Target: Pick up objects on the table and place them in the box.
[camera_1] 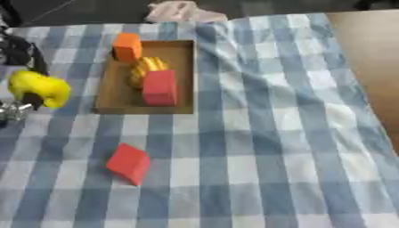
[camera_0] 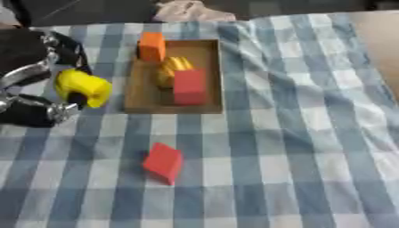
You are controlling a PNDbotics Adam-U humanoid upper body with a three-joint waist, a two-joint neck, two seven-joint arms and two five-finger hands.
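Nearest the camera, 1 red block lies on the checked cloth, well apart from the brown box. Left eye view: left hand beside the box, fingers curled round a yellow object; the box holds 1 orange block, 1 yellow item and 1 red block. Right eye view: most of that hand is cut off, and bare tabletop shows at right.
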